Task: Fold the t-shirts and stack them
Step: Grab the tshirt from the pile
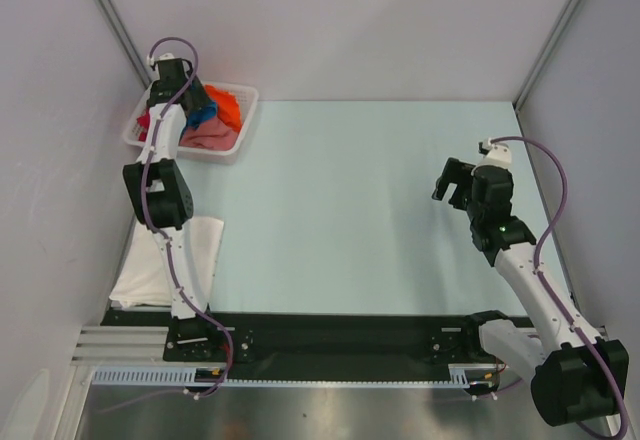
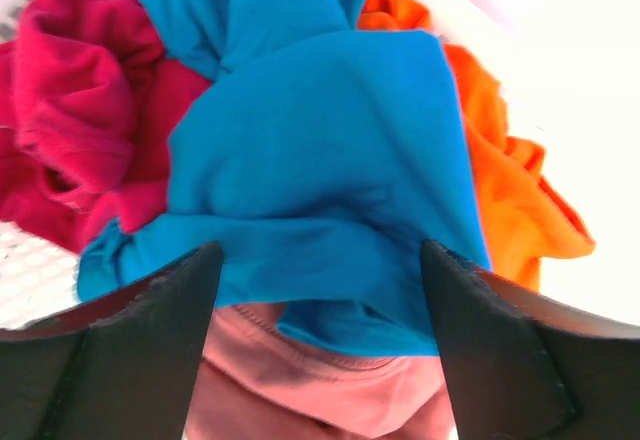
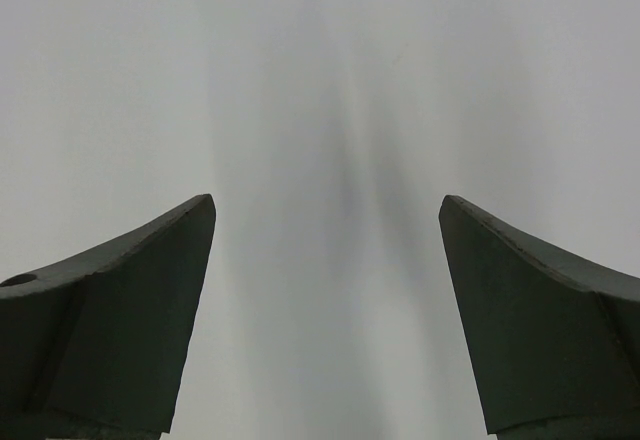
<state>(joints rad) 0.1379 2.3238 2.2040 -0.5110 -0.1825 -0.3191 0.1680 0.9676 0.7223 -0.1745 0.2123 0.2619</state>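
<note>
Blue cloth, soft and limp: blue t-shirt (image 2: 320,160), crumpled on top of the heap in the white basket (image 1: 249,110) at the far left of the table (image 1: 380,200). Lies over the pink t-shirt (image 2: 300,390), with the crimson t-shirt (image 2: 80,110) bunched on one side and the orange t-shirt (image 2: 500,180) on the other, all 4 pressed close together. Looks light and without any stiffness; likely to sag, stretch and fall open unevenly once lifted, and may drag a neighbour along at interlocked folds. Neither fragile nor slippery by the look of it, so fit for a firm pinch. Best taken at a raised ridge or the thick fold near the middle of the blue cloth, pinching that 1 garment only and staying clear of the pink hem below.

Left gripper (image 2: 320,250) spread wide, holding nothing, poised directly over the blue t-shirt with the fingertips framing its lower edge; cannot tell whether touching the cloth or just above it. Right gripper (image 3: 325,205) likewise agape and empty, hanging over bare table at the right, well apart from the basket. White t-shirt (image 1: 140,270) flat on the table at the near left, beside the left arm, already out of the basket.
</note>
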